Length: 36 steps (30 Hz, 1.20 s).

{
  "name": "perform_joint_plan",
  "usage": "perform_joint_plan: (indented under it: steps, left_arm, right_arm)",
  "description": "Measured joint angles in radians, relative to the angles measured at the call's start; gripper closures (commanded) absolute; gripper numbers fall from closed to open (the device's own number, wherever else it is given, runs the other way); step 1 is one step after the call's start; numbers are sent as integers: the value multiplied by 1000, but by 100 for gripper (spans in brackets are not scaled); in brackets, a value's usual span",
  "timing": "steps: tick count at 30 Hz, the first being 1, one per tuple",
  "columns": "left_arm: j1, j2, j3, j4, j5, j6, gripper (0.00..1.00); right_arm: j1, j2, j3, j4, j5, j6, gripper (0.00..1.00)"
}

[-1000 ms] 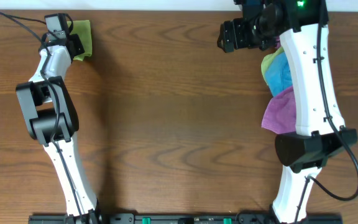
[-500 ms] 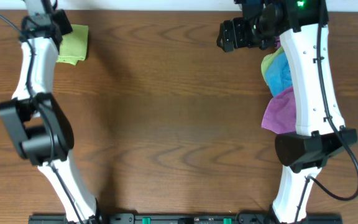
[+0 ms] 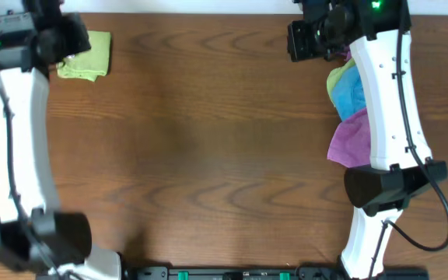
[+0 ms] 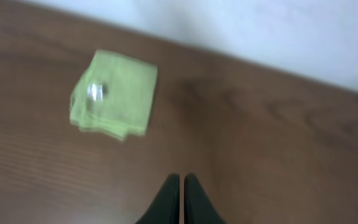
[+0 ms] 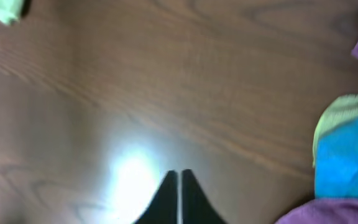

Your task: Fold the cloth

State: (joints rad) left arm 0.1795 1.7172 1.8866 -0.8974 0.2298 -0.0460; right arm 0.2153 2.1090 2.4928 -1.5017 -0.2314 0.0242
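Observation:
A folded light-green cloth (image 3: 85,56) lies flat at the table's far left corner. In the left wrist view this green cloth (image 4: 114,94) sits ahead and to the left of my left gripper (image 4: 181,177), which hangs above the bare wood, shut and empty. From overhead the left gripper (image 3: 75,39) partly covers the left side of the cloth. My right gripper (image 5: 179,173) is also shut with nothing in it, over bare wood at the far right (image 3: 295,40).
A pile of loose cloths lies under the right arm: yellow-green (image 3: 336,78), blue (image 3: 353,92) and purple (image 3: 348,141). The blue cloth (image 5: 347,155) fills the right edge of the right wrist view. The table's far edge meets a white wall (image 4: 260,31).
The left arm has swung out to the left and lifted off the green cloth, which stays folded on the table. Both grippers have closed; the right one was open before.

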Motion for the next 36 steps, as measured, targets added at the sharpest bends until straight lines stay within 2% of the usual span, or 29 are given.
perform_joint_plan:
  steps: [5, 9, 13, 17, 21, 22, 23, 24, 25, 26, 27, 31, 36]
  left_arm:
    - [-16, -150, 0, -140, 3, 37, 94]
    - [-77, -317, -1, -247, -50, 51, 94]
    - [-178, -476, -90, -248, -89, 54, 94]
    - [-279, -622, -291, -182, -148, 45, 94]
    - [-323, -699, -475, -150, -175, 29, 95]
    - [-326, -711, -513, -145, -179, 19, 94]
    - [-327, -719, -538, -143, -182, 16, 91]
    - [-327, -726, -557, -141, -182, 11, 77]
    - [-327, -729, -563, -138, -180, 10, 58]
    - [-327, -734, -567, -131, -177, -1, 18]
    - [-327, -736, -567, -125, -172, -7, 5]
    - [-327, -745, -567, -94, -147, -15, 5]
    - [-327, -745, -567, -95, -132, -43, 5]
  right_arm:
    - [0, -71, -2, -98, 26, -32, 98]
    - [0, -253, -2, -182, 90, -42, 98]
    - [0, -429, -56, -178, 106, -45, 98]
    - [0, -611, -287, -87, 116, -48, 98]
    - [0, -778, -663, 82, 119, -48, 98]
    - [0, -820, -764, 130, 120, -47, 95]
    - [0, -851, -830, 168, 120, -47, 79]
    - [0, -887, -897, 202, 119, -42, 53]
    - [0, -917, -940, 220, 120, -39, 26]
    - [0, -954, -977, 237, 120, -43, 1]
    - [0, -977, -990, 242, 121, -43, 1]
    - [0, -1049, -998, 238, 120, -44, 1]
    - [0, -1051, -998, 213, 121, -44, 1]
